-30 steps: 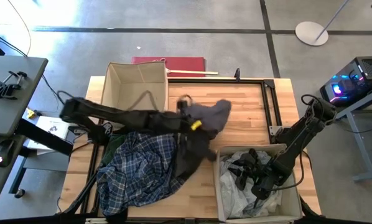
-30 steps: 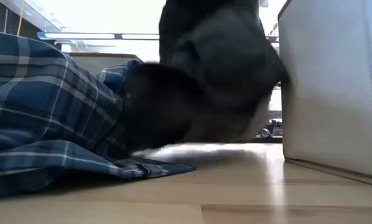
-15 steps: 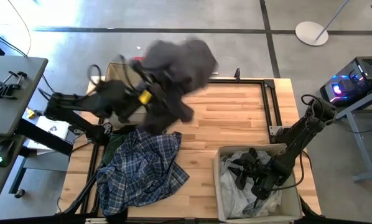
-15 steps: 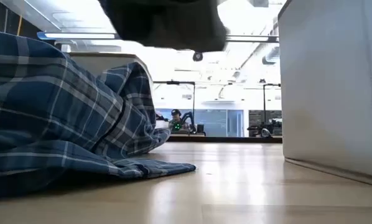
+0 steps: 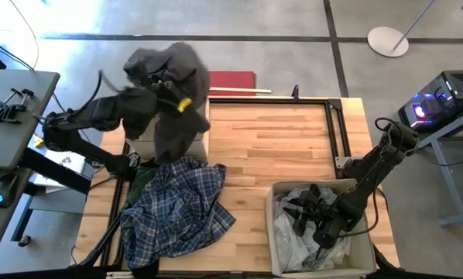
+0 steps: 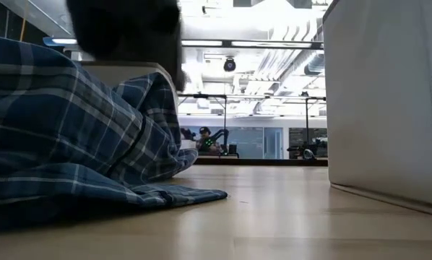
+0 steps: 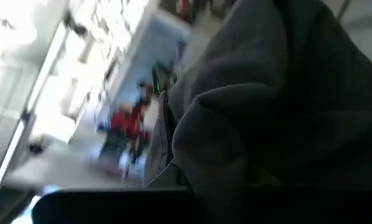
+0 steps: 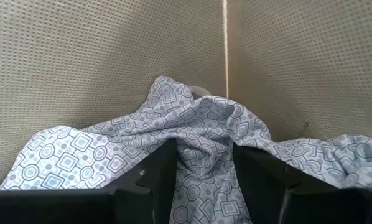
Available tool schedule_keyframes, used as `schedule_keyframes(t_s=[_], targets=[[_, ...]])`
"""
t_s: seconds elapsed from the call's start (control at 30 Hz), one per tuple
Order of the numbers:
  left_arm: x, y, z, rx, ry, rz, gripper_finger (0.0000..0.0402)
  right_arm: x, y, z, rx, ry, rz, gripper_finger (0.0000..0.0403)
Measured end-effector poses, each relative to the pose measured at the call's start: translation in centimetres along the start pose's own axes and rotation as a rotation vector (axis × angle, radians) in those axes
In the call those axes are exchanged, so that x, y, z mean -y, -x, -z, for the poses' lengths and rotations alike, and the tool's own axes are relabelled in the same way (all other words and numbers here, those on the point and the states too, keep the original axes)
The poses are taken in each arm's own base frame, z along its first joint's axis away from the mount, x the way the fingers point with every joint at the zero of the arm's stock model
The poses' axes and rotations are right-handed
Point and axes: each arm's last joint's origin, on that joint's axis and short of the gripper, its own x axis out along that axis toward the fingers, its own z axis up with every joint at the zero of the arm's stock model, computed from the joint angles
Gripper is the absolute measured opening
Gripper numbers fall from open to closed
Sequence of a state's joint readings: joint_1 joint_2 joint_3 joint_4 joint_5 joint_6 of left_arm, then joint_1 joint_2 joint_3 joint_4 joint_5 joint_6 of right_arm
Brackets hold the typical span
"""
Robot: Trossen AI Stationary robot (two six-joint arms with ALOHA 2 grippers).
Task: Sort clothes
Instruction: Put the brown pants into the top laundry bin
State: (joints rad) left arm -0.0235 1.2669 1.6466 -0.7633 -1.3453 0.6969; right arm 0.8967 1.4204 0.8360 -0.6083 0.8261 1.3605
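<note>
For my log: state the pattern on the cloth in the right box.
Pale cloth with circle-and-square print; right wrist view.

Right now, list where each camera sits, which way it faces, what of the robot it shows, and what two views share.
High view: overhead, straight down; both arms, the left pincer carrying a dark grey garment over the far beige box.
Low view: table height, level across; plaid shirt, near box wall, no arm clearly visible.
Left wrist view: on the left arm; the grey garment fills its right half.
Right wrist view: inside the near box, the right pincer around a patterned pale garment.
Shared: high and low both show the plaid shirt.
</note>
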Motion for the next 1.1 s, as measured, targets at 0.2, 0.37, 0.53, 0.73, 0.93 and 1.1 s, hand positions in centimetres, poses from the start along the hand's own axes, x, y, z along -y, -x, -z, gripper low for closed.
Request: schedule_keyframes(t_s=[0.2, 0.37, 0.53, 0.73, 0.93, 1.1], targets=[[2.8, -1.9, 4.5, -0.202, 0.026, 0.023, 0.0007, 0.0, 0.0, 0.0, -0.001, 0.004, 0.000, 0.0151], [6.8, -3.6, 6.7, -0.332, 0.056, 0.286, 0.0007, 0.0, 0.0, 0.0, -0.001, 0.029, 0.000, 0.0151], [11.0, -7.0, 9.5, -0.476, 0.065, 0.420, 0.0007, 0.0, 0.0, 0.0, 0.000, 0.034, 0.000, 0.0151], [15.5, -11.0, 13.2, -0.524, 0.173, 0.518, 0.0007, 0.0, 0.0, 0.0, 0.000, 0.034, 0.000, 0.0151], [18.5, -13.2, 16.3, -0.510, 0.305, 0.371, 0.0018, 0.0, 0.0, 0.0, 0.001, 0.041, 0.000, 0.0151], [20.0, -13.5, 18.4, -0.531, 0.326, 0.423, 0.0074, 0.0, 0.0, 0.0, 0.002, 0.041, 0.000, 0.0151]])
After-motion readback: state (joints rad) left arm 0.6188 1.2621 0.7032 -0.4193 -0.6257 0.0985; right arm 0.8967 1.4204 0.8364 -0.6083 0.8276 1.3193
